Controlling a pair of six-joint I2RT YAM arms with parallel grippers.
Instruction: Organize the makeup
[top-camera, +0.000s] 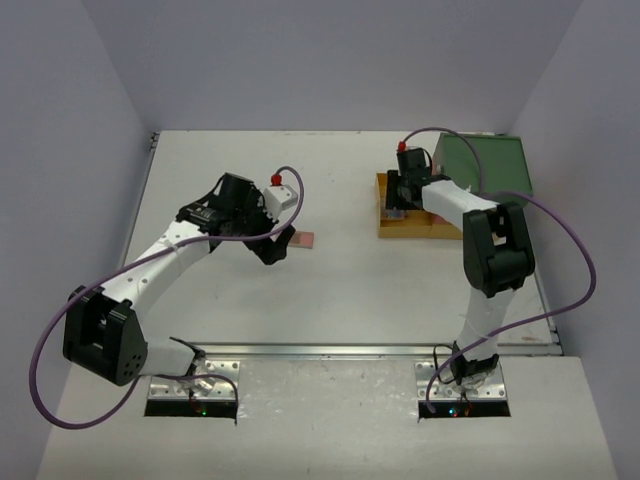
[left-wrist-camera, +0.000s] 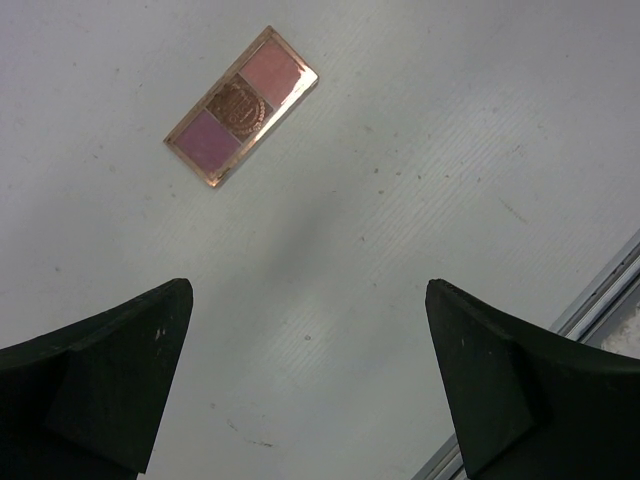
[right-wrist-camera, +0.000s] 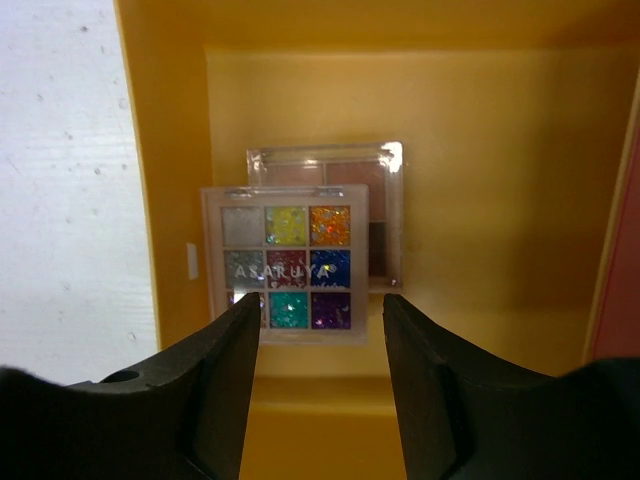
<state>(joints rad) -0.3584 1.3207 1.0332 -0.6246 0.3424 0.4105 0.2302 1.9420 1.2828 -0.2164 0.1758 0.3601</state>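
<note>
The left jaws stand wide apart with nothing between them, their two dark fingers hanging over bare table. Ahead of them, and not touching them, the pink palette lies flat on the table. It has a rose-gold rim, a pink pan, a mauve pan and a brown emblem between. In the top view the same palette is only a small pale pink patch just beside the left arm's tip, its detail too small to read. A metal rail is cut off at the corner of the left wrist view. The right jaws are partly parted over the yellow drawer, which is pulled out from the green-topped box. The glitter palette, a grid of nine coloured pans, lies flat in the drawer between the fingers. One fingertip covers its near left corner, so I cannot tell whether the tips touch it. It overlaps a clear-lidded palette, most of which is hidden. The lettering on the lid is hard to read. From above, the right wrist partly hides the palettes. A reddish strip at the right edge of the right wrist view is cut off and cannot be identified.
</note>
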